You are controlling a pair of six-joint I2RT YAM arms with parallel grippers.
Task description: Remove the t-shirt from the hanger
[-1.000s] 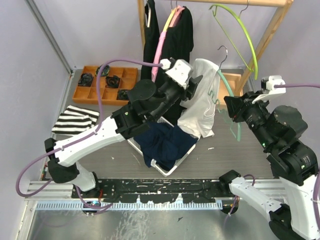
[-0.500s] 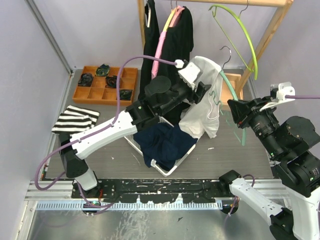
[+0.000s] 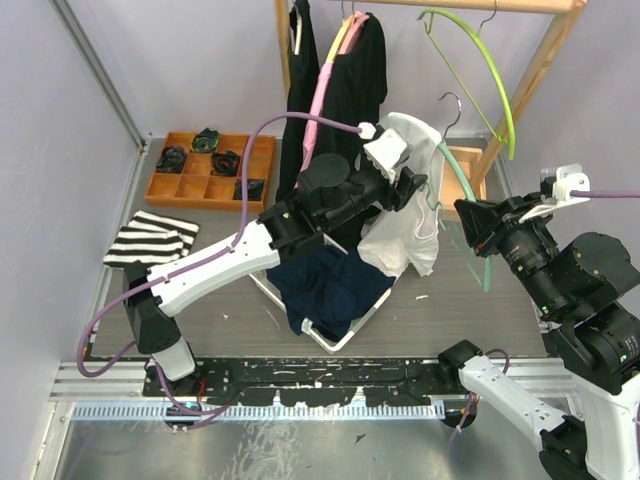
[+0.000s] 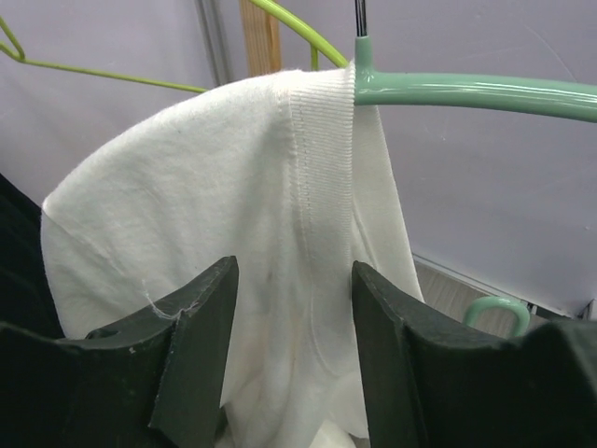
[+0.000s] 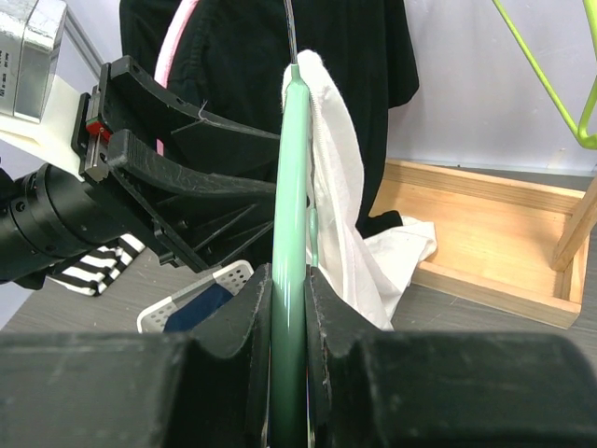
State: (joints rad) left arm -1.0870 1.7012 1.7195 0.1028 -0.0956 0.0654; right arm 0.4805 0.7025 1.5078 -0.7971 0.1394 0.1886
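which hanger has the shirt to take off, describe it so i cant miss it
Look just below the wooden rack at the back. The mint hanger is off the rail, clamped in the right gripper, with a white t-shirt draped on it. The lime hanger on the rail is bare; the pink hanger carries black clothes.

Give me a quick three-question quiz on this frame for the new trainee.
1. True or false: the right hand is shut on the green hanger.
2. The left hand is: A) open, facing the white t-shirt; B) shut on the t-shirt; C) shut on the hanger.
3. In the left wrist view, the hanger's bare arm runs to which side of the hook?
Key: 1 true; 2 A; 3 right.
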